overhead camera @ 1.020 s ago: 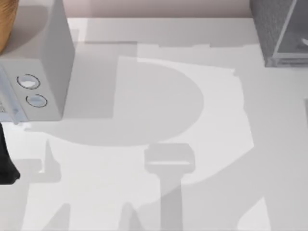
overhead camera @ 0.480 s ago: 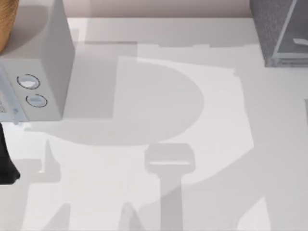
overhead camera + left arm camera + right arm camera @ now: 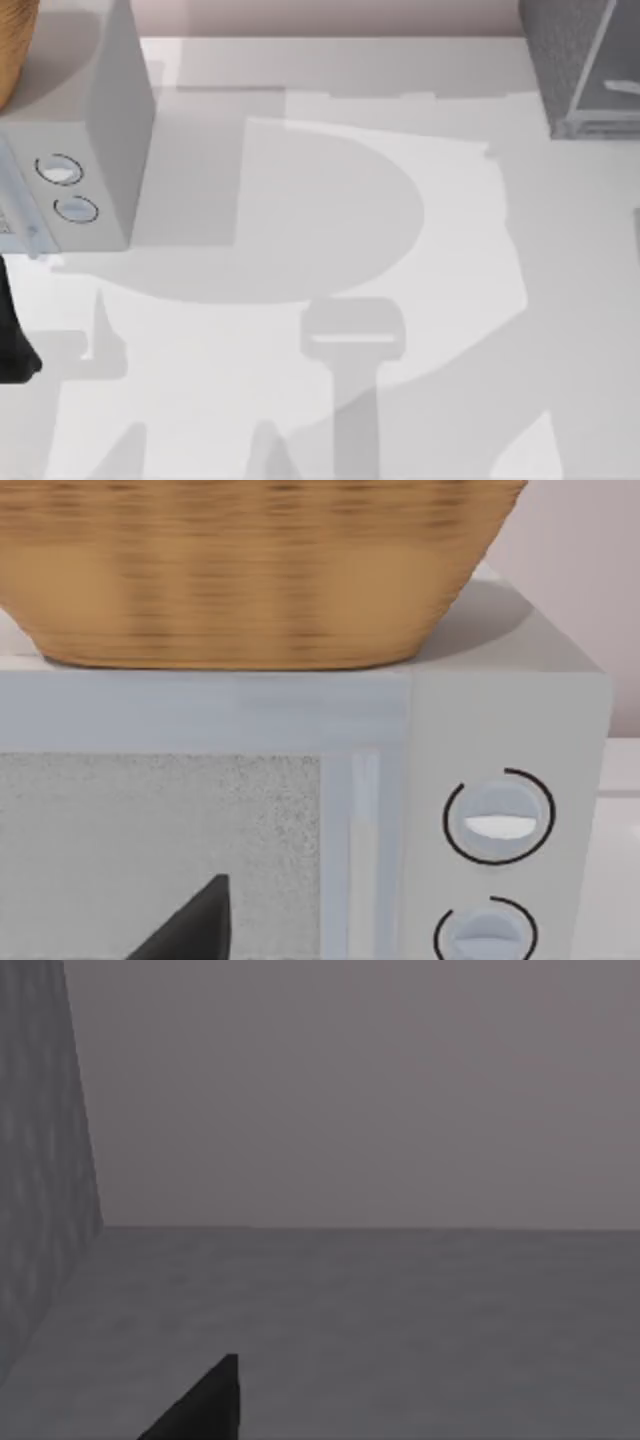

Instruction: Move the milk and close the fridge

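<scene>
Milk carton cannot be located from here. Fridge (image 3: 570, 60) stands at the table's far right corner, speckled wall up, door panel (image 3: 612, 95) apparently ajar. Left arm (image 3: 12, 330) sits at the left edge, facing the dial-fronted box (image 3: 500, 820) under a basket (image 3: 250, 570). Finger opening cannot be told on either arm. Advice: locate the carton before pushing the door.

Fridge (image 3: 575, 60) — dark grey, speckled — stands at the table's far right corner.
</scene>
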Robot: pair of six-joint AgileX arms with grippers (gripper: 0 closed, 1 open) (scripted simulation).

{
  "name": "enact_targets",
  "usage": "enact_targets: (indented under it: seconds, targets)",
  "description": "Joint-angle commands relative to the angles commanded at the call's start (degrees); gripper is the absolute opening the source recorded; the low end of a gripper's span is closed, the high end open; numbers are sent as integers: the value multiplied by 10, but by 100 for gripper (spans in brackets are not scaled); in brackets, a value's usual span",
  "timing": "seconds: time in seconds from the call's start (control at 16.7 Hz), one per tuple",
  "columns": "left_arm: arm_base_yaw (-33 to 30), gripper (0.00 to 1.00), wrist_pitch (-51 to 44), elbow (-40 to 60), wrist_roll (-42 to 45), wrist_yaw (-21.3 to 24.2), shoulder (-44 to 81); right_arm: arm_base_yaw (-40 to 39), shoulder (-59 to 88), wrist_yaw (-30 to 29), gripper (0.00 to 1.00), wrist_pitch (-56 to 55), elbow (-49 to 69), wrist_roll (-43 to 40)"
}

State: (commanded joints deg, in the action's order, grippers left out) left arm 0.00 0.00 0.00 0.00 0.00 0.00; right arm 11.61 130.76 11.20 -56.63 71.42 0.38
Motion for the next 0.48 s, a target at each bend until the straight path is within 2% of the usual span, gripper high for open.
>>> enact_targets:
  seconds: [0.24, 0.48]
  targets:
    - [0, 100, 0, 0, 0, 0, 0, -5, -82, -11, 100, 43, -50, 12]
    - [0, 100, 0, 0, 0, 0, 0, -15, -253, -29, 100, 125, -143, 18]
